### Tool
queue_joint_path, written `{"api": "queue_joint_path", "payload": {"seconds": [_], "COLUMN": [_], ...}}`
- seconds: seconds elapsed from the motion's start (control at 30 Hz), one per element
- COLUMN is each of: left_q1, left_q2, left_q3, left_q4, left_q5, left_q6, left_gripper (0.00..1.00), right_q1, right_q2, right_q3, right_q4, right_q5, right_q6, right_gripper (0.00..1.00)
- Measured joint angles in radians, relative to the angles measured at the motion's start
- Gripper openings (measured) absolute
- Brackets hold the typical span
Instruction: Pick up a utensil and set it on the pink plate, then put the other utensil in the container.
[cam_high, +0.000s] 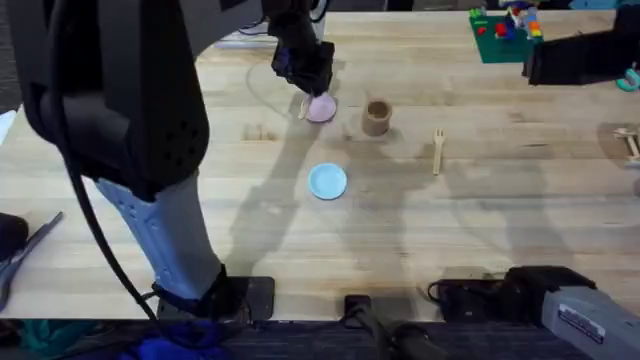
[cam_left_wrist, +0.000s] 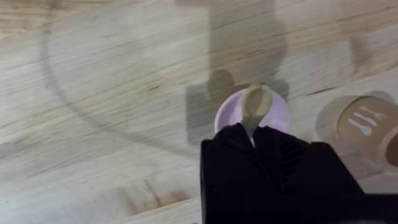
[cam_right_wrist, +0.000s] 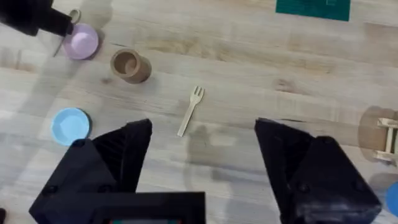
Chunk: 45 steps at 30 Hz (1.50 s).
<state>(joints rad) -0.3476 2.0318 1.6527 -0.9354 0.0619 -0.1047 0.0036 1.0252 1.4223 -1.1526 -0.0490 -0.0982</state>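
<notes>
Progress sits late in step 1. The left gripper (cam_high: 305, 88) hangs over the small round pale-pink plate (cam_high: 321, 108) at roughly 12 o'clock on the wooden table (cam_high: 480, 220), its black fingers closed on the handle of the small pale wooden spoon (cam_left_wrist: 255, 106). In the left wrist view the spoon's rounded head lies over the plate's centre, but I cannot tell whether it touches the plate or hovers just above it. So the first utensil is at its goal yet not released, in my judgement.

Step 2 looks untouched. The small pale wooden fork (cam_high: 437, 150) lies flat on the table at about 2 o'clock from the small round light-blue plate (cam_high: 327, 181), tines pointing away from the arm bases. The small tan-brown cardboard cup (cam_high: 376, 117) stands upright just beside the pink plate, at its 3 o'clock, and between that plate and the fork; it looks empty in the right wrist view.

The right gripper (cam_right_wrist: 202, 155) is held above the table with its 2 fingers spread wide and nothing between them, the fork ahead of it.

Left to do: release the spoon, then lift the fork and put it in the cup.
</notes>
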Motion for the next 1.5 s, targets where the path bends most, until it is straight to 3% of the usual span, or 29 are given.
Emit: {"api": "queue_joint_path", "payload": {"seconds": [0.57,1.3,1.5], "left_q1": [-0.044,-0.045,-0.045], "left_q2": [0.042,0.042,0.042], "left_q3": [0.000,0.000,0.000], "left_q4": [0.027,0.035,0.035], "left_q5": [0.023,0.021,0.020], "left_q6": [-0.007,-0.007,-0.008], "left_gripper": [0.039,0.041,0.116], "right_q1": [0.000,0.000,0.000], "right_q2": [0.000,0.000,0.000], "right_q3": [0.000,0.000,0.000], "right_q4": [0.000,0.000,0.000], "right_q5": [0.000,0.000,0.000], "right_q6": [0.000,0.000,0.000], "right_gripper": [0.995,0.996,0.996]}}
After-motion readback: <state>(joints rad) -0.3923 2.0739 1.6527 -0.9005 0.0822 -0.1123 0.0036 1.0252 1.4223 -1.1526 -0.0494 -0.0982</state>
